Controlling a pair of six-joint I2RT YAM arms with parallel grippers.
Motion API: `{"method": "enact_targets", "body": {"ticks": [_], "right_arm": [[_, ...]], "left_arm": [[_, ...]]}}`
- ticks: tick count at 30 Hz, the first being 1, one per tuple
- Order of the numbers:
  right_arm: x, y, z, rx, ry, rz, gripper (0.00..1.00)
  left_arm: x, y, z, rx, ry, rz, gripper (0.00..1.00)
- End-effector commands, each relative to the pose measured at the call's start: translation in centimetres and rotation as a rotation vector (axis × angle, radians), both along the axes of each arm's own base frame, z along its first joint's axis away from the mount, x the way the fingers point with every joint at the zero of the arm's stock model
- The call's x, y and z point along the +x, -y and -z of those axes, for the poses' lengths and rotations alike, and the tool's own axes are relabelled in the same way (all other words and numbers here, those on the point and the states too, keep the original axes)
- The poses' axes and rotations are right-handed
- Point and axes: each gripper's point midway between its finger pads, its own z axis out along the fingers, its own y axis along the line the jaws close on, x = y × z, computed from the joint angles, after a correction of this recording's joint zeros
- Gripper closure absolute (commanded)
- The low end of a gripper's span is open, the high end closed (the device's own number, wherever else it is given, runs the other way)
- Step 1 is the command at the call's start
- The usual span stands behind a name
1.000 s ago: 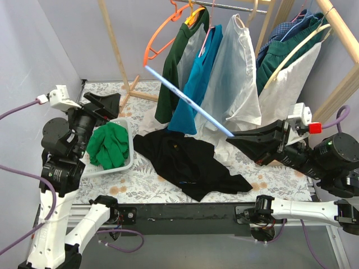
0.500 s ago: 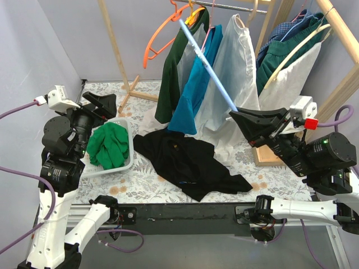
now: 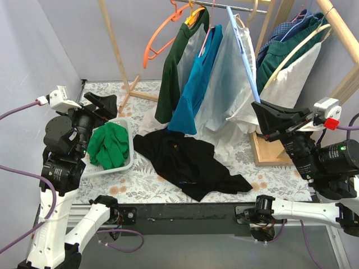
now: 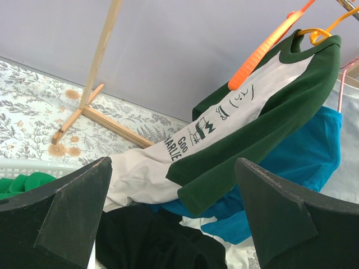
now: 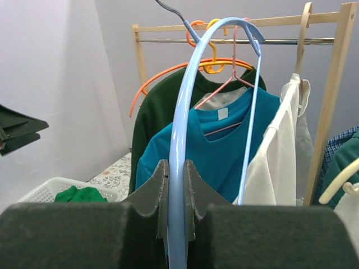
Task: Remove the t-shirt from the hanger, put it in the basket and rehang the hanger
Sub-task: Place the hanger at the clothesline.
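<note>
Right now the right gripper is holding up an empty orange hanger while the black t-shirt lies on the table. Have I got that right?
Not quite. The right gripper is shut on a light blue hanger, not an orange one, as the right wrist view shows. The rest is right: the hanger is empty, and the black t-shirt lies on the table.

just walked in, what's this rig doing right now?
The right gripper is shut on a bare light blue hanger, raised near the rack rail. A black t-shirt lies crumpled on the table, so it appears to be off the hanger already. The left gripper is open and holds nothing, near the white basket with the green cloth.
</note>
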Motion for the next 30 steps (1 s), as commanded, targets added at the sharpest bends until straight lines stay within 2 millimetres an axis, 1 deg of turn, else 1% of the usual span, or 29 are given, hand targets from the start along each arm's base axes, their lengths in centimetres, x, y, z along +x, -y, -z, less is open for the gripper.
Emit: {"method": "enact_targets", "body": {"ticks": [1, 5, 6, 8, 9, 10, 12, 13, 14, 16, 17, 18, 20, 21, 22, 23, 24, 26, 27, 30], "right_arm": [[0.4, 1.6, -0.9, 0.08, 0.002, 0.06, 0.99], [1.0, 0.9, -0.2, 0.093, -0.012, 0.082, 0.99], [1.1, 0.4, 0.3, 0.093, -0.017, 0.083, 0.99], [1.4, -0.2, 0.5, 0.104, -0.019, 0.094, 0.99], [1.8, -0.8, 1.2, 0.089, -0.029, 0.111, 0.99], [2.0, -0.7, 0.9, 0.118, -0.023, 0.124, 0.99], [2.5, -1.0, 1.2, 0.108, -0.017, 0.157, 0.99], [2.6, -1.1, 1.1, 0.133, -0.006, 0.171, 0.99], [2.8, -1.1, 1.1, 0.127, 0.002, 0.191, 0.99], [3.6, -1.9, 1.7, 0.058, 0.02, 0.249, 0.99], [3.8, -1.8, 1.3, 0.077, 0.029, 0.271, 0.99], [4.4, -2.7, 1.7, 0.041, 0.041, 0.289, 0.99], [4.9, -3.4, 1.5, 0.037, 0.05, 0.288, 0.99], [5.7, -4.1, 1.7, 0.015, 0.057, 0.296, 0.99], [6.1, -4.3, 1.6, 0.031, 0.048, 0.288, 0.99], [6.5, -4.3, 1.2, 0.042, 0.049, 0.287, 0.99], [7.3, -4.4, 1.2, 0.028, 0.057, 0.289, 0.99], [8.0, -4.4, 0.7, 0.068, 0.051, 0.277, 0.99], [8.8, -4.5, 1.0, 0.053, 0.049, 0.288, 0.99], [9.9, -4.8, 0.7, 0.067, 0.062, 0.287, 0.99]], "left_arm": [[0.2, 0.1, 0.5, 0.005, -0.01, 0.007, 0.08], [0.1, 0.3, 0.6, 0.002, -0.014, 0.015, 0.07], [0.1, 0.3, 0.6, 0.002, -0.015, 0.015, 0.07], [0.1, 0.4, 0.8, 0.001, -0.019, 0.02, 0.07], [0.0, 0.4, 0.8, 0.0, -0.021, 0.023, 0.07], [0.0, 0.4, 0.8, -0.001, -0.022, 0.026, 0.07], [-0.1, 0.5, 0.9, -0.001, -0.022, 0.03, 0.07], [-0.1, 0.6, 0.9, -0.001, -0.024, 0.033, 0.07], [-0.2, 0.7, 1.0, -0.006, -0.026, 0.04, 0.07], [-0.2, 0.8, 1.2, -0.01, -0.031, 0.047, 0.07], [-0.3, 1.0, 1.2, -0.013, -0.031, 0.055, 0.07], [-0.3, 1.0, 1.4, -0.015, -0.034, 0.058, 0.07], [-0.4, 1.0, 1.3, -0.019, -0.03, 0.06, 0.07], [-0.4, 1.1, 1.4, -0.019, -0.031, 0.063, 0.07], [-0.4, 1.1, 1.4, -0.019, -0.031, 0.061, 0.07], [-0.5, 1.1, 1.5, -0.017, -0.033, 0.064, 0.07], [-0.6, 1.1, 1.5, -0.017, -0.033, 0.064, 0.07], [-0.7, 1.1, 1.7, -0.016, -0.037, 0.064, 0.07], [-0.8, 1.0, 1.6, -0.017, -0.034, 0.064, 0.07], [-0.8, 1.1, 1.8, -0.016, -0.039, 0.066, 0.07]]}}
